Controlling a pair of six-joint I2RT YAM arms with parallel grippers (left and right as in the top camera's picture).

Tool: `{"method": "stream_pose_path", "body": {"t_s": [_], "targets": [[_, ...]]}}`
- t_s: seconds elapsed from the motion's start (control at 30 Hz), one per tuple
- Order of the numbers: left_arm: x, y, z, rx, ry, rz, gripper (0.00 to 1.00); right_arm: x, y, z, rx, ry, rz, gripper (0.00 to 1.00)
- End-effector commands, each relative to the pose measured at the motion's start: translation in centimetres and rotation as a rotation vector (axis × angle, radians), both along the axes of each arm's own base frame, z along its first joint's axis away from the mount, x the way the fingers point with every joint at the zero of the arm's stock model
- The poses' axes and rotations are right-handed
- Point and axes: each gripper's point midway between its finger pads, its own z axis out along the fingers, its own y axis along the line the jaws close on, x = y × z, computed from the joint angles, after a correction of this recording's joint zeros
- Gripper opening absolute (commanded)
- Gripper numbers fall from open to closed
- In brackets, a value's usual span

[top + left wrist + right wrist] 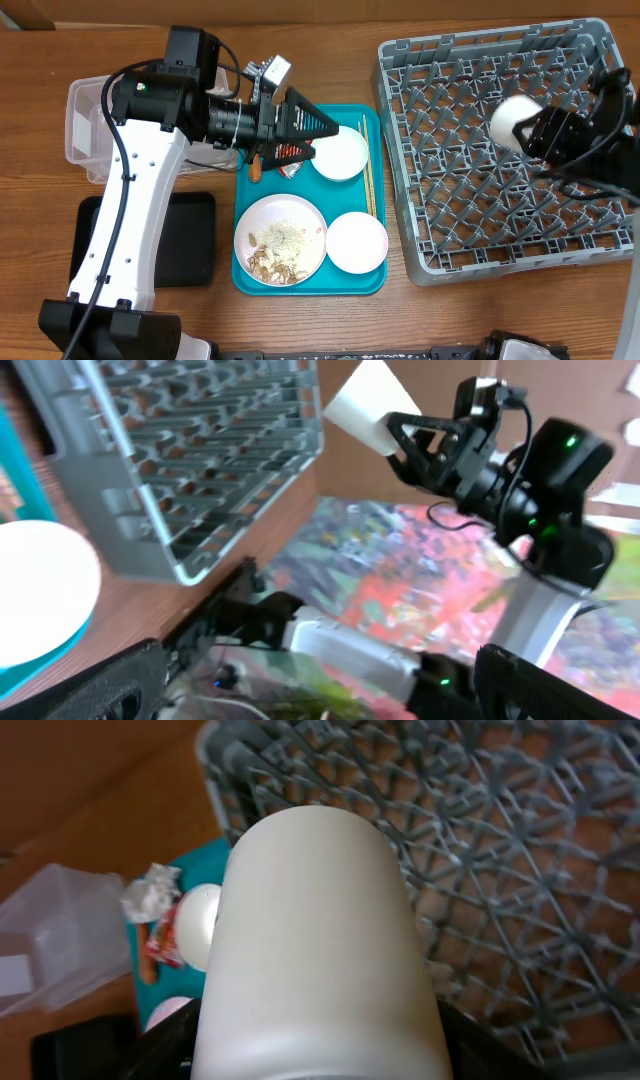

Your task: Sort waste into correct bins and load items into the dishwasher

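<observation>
My right gripper (528, 128) is shut on the small white cup (510, 122) and holds it on its side above the grey dish rack (500, 230). The cup fills the right wrist view (310, 940) over the rack (480, 840). My left gripper (322, 126) is open and empty, hovering over the back of the teal tray above the red wrapper (290, 153) and the orange stick (256, 170). The plate (282, 240) holds rice and brown scraps. Two white bowls (340, 155) (356, 242) and the chopsticks (368, 170) lie on the tray. The napkin (150, 892) shows in the right wrist view.
The clear tub (85, 130) stands at the far left, with the flat black tray (190, 240) in front of it, partly under my left arm. The teal tray (245, 278) lies between these bins and the rack.
</observation>
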Motion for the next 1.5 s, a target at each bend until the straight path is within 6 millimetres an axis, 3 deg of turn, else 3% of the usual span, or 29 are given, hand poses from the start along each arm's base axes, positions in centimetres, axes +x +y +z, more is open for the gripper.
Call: {"method": "stream_pose_path", "body": {"t_s": [0.0,0.17,0.4,0.5,0.67,0.8,0.93,1.0,1.1,1.17,1.27,1.37,1.47], "targets": [[0.2,0.6,-1.2,0.085,-0.055,0.002,1.0,-0.2,-2.2,-1.7,-0.061,0.114,-0.112,0.65],[0.1,1.1,-2.3,0.153,-0.038,0.014,1.0,-0.5,-2.2,-5.5,-0.017,0.302,-0.12,0.65],[0.2,1.2,-2.7,0.185,-0.04,0.019,1.0,1.1,-2.6,-9.6,0.01,0.44,-0.113,0.65],[0.2,1.3,-3.1,0.209,-0.043,0.02,1.0,1.4,-2.3,-11.2,0.029,0.503,-0.125,0.7],[0.2,1.5,-3.6,0.243,-0.044,0.025,1.0,1.6,-0.5,-12.2,0.013,0.543,-0.066,0.74],[0.5,2.0,-4.5,0.312,-0.047,0.04,1.0,1.4,-1.4,-12.3,-0.109,0.559,-0.142,0.91],[0.9,2.8,-6.2,0.445,-0.036,0.082,1.0,1.5,-0.6,-11.5,-0.112,0.527,-0.133,0.93],[1.5,4.0,-7.7,0.576,-0.034,0.135,0.96,1.8,0.9,-10.5,-0.056,0.47,-0.053,0.92],[2.5,6.2,-10.2,0.846,-0.041,0.257,0.93,2.7,4.1,-7.5,0.069,0.307,0.11,0.9],[2.8,6.6,-11.1,0.957,-0.073,0.293,0.91,3.0,5.5,-5.0,0.123,0.188,0.179,0.89],[2.3,5.3,-12.1,1.031,-0.103,0.295,0.88,2.8,6.9,-1.0,0.163,0.02,0.239,0.89],[0.9,3.7,-13.3,1.061,-0.111,0.24,0.82,2.2,7.0,2.0,0.136,-0.106,0.25,0.9],[-0.7,2.4,-14.8,1.094,-0.108,0.168,0.75,1.3,7.1,3.6,0.122,-0.164,0.254,0.92]]}}
